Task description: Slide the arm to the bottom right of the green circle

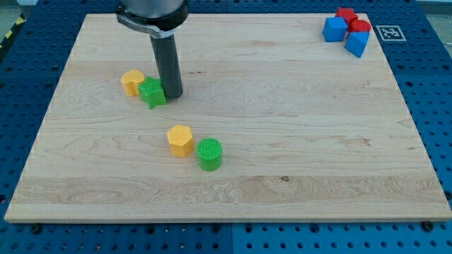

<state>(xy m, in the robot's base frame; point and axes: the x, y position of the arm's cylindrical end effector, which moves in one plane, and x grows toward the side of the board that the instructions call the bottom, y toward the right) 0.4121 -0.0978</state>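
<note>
**Tip parked up top, target green circle sits lower down**

Nearest the camera is the wooden board's (226,204) bottom edge, bare wood. The board is the biggest thing here, resting on a blue pegboard table (431,106). Next in size is the arm's dark rod, coming down from the view's top; my tip (171,96) touches the board just right of a green block (152,92) (shape unclear, looks starlike or cubish), which touches an orange block (132,82) on its left. No fingers on this rig, just the rod, so there is nothing to open or close.

The task's green circle (210,154) is lower, near the board's middle-left, with a yellow hexagon block (181,140) just beside it on the view's left. Far off at the top right corner is a cluster: blue cube (335,29), blue block (357,44), red cylinder (360,27), red block (345,13).

To do it well, I'd judge the tip should swing down and to the view's right, passing wide of the circle's right side, then settle below-right of it. A straight diagonal looks risky: it could clip the circle or the hexagon. Also pull away from the upper green block cleanly, no dragging.
</note>
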